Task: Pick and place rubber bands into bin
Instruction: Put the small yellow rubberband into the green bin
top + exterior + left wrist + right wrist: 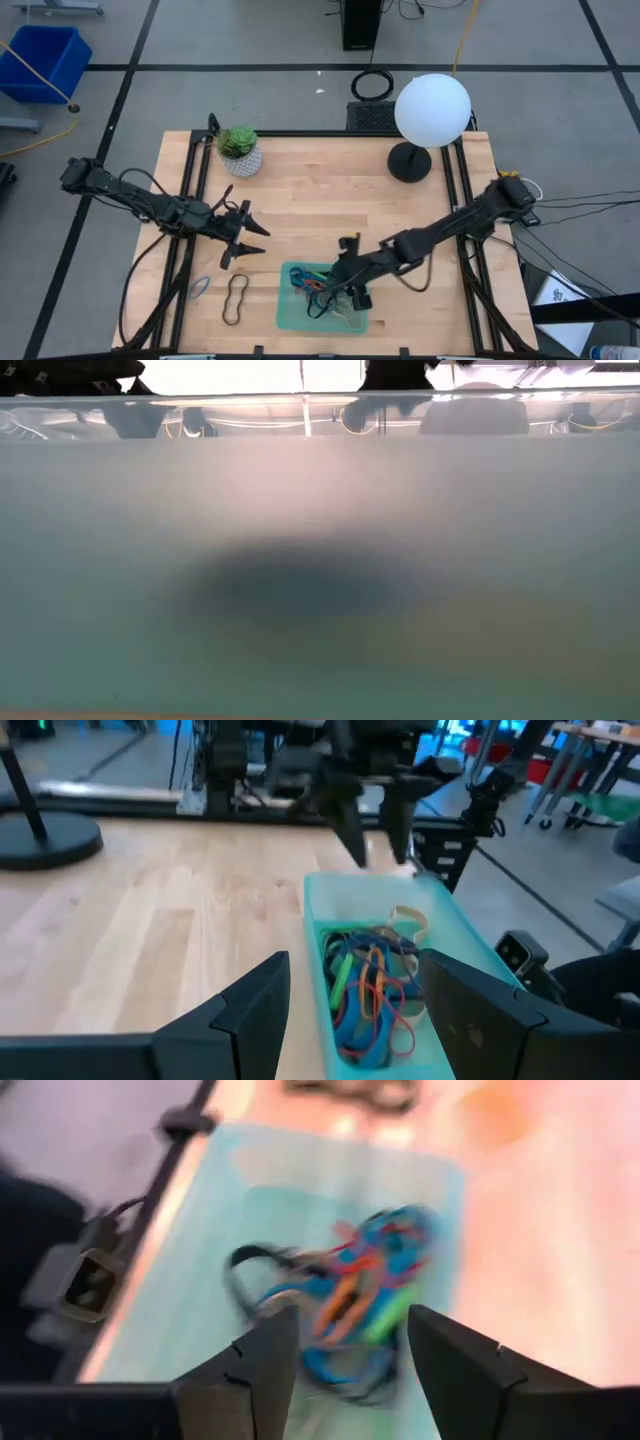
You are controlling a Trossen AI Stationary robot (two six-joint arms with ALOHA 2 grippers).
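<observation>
1. The right gripper [352, 291] hovered over the green bin [290, 316] at the table's front edge, its fingers [455, 1365] spread apart with nothing between them.
2. Inside the bin lay a tangle of rubber bands [370, 990] — blue, orange, red, green and one tan.
3. The left gripper [256, 240] hung over the bare wood to the left of the bin, fingers [250, 1010] held wide — empty.
4. A black band [236, 298] and a blue band [200, 289] lay on the table [320, 190] left of the bin, well apart from it.
5. The low view showed only a greenish blur.
</observation>
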